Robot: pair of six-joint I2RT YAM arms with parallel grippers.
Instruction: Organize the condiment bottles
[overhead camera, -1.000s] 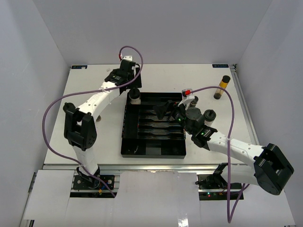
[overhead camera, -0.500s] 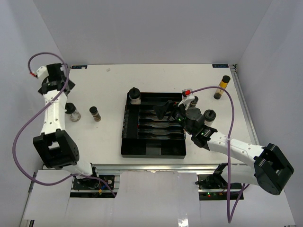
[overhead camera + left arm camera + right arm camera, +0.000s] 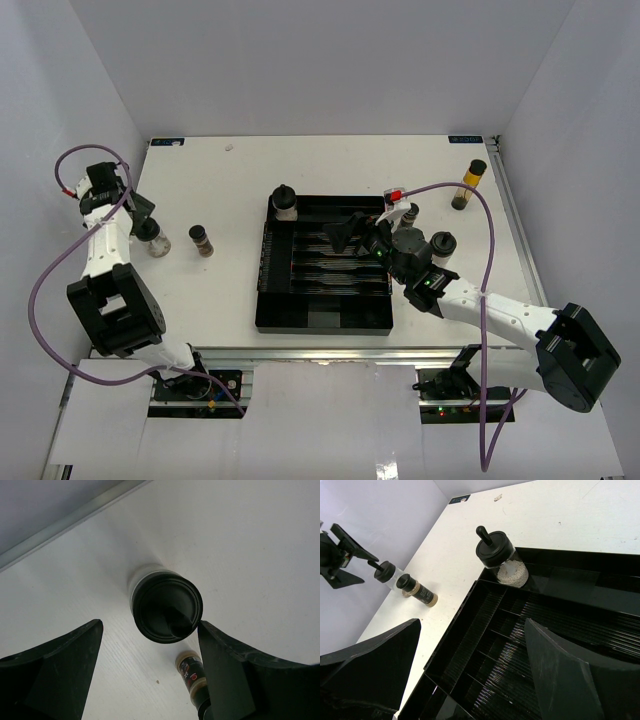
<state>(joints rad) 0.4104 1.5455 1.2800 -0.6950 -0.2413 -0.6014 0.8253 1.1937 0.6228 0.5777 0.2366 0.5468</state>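
A squat condiment bottle with a knobbed black lid [image 3: 166, 607] stands on the white table at the far left [image 3: 152, 238]. My left gripper [image 3: 150, 626] is open just above it, a finger on each side, not touching it. A slim dark bottle [image 3: 202, 240] stands to its right, also in the left wrist view [image 3: 192, 672]. Another squat bottle [image 3: 285, 203] stands in the black tray's [image 3: 270, 300] far left corner [image 3: 497, 555]. My right gripper [image 3: 343, 232] is open and empty above the tray [image 3: 472, 622].
Right of the tray stand a slim bottle [image 3: 410, 213], a squat bottle [image 3: 442, 245] and a tall yellow-filled bottle [image 3: 468, 185]. The tray has long ribbed compartments [image 3: 520, 645]. The left wall is close behind my left arm. Purple cables loop off both arms.
My left arm swung from the tray's far left corner to the table's far left, then came down over the squat bottle there. The right arm has not moved.
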